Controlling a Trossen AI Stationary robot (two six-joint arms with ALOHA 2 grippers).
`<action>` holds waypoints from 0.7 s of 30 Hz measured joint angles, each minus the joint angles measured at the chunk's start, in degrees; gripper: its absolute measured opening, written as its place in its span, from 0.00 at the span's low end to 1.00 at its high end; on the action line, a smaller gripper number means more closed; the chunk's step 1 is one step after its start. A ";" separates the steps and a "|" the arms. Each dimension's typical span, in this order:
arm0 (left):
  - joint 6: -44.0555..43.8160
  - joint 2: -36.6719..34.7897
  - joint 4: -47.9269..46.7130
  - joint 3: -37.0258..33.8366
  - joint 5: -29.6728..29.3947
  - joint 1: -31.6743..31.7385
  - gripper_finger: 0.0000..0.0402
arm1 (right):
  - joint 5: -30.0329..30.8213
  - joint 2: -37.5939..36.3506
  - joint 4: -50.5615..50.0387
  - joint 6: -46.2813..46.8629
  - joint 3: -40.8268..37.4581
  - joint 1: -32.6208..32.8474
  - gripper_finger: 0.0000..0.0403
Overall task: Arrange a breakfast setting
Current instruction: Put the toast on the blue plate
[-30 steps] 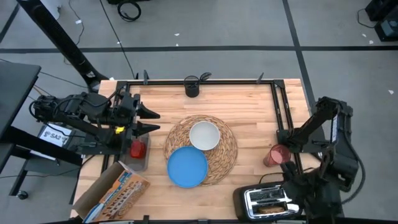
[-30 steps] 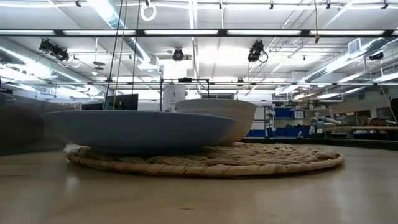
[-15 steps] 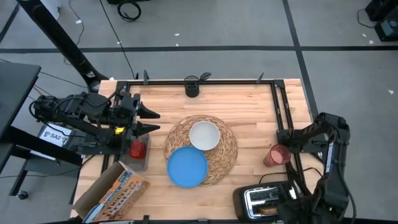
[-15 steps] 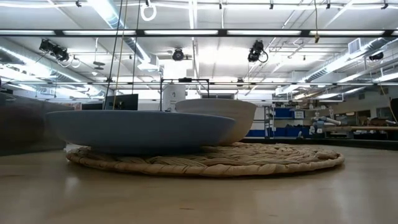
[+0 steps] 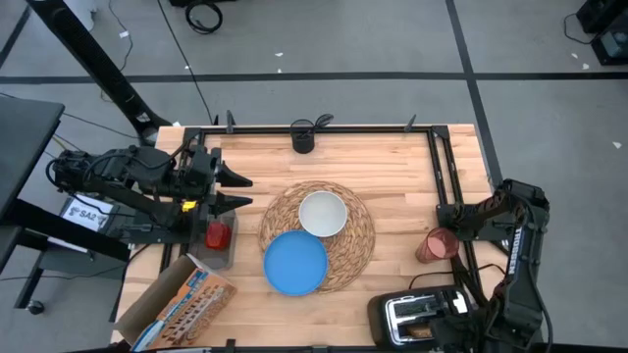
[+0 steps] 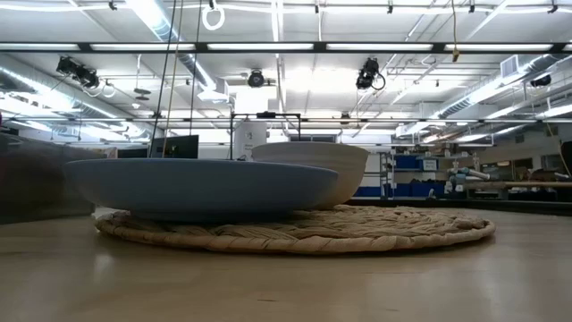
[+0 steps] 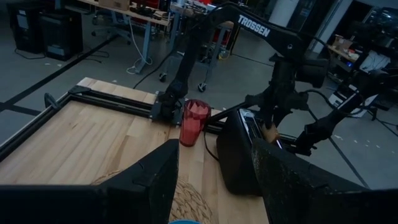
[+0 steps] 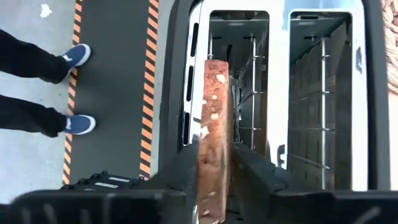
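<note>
The round straw placemat [image 5: 353, 245] lies mid-table with the blue plate [image 5: 294, 263] and the white bowl [image 5: 322, 213] on it. The red cup [image 5: 435, 245] stands at the right edge. The red apple [image 5: 217, 235] sits on a grey tray at the left. My right gripper [image 8: 214, 158] is above the silver toaster [image 5: 412, 312], shut on the toast slice [image 8: 214, 112]. My left gripper [image 5: 240, 192] is open and empty, left of the placemat. I cannot make out the spoon. My right gripper pinches the toast slice's two broad faces [image 8: 211, 180] between its two fingers, at the slice's upper end. The fingers come from above, pointing down. The slice stands upright and edge-on in the toaster's outer slot [image 8: 233, 93]. Its lower end is down in the slot.
A small black cup [image 5: 302, 139] stands at the far edge. A cardboard box [image 5: 177, 306] lies at the near left corner. A black frame rail [image 5: 442, 176] runs along the right side. A person's feet [image 8: 68, 124] show on the floor beside the table.
My right arm has changed its pose above the toaster, its upper part swinging toward the near edge, while its gripper stays over the toaster. My left arm and the things on the placemat have kept still.
</note>
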 joint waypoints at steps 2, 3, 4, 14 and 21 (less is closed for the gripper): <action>0.00 0.00 -0.02 0.00 0.00 0.00 0.52 | -0.35 -0.76 -0.07 -0.01 0.00 -0.26 0.18; 0.00 0.00 -0.04 0.00 0.00 0.02 0.52 | -0.47 -1.07 -0.32 0.00 0.00 -0.35 0.15; 0.00 0.00 -0.04 0.00 0.00 0.00 0.52 | -0.50 -1.38 -0.66 -0.01 0.00 -0.47 0.13; -0.02 0.00 -0.09 0.00 0.00 0.00 0.52 | -0.66 -7.73 -0.82 -0.44 0.00 -1.19 0.03; -0.11 0.00 -0.02 0.00 0.00 0.00 0.52 | 2.67 -15.03 0.15 -1.76 0.00 -2.70 0.04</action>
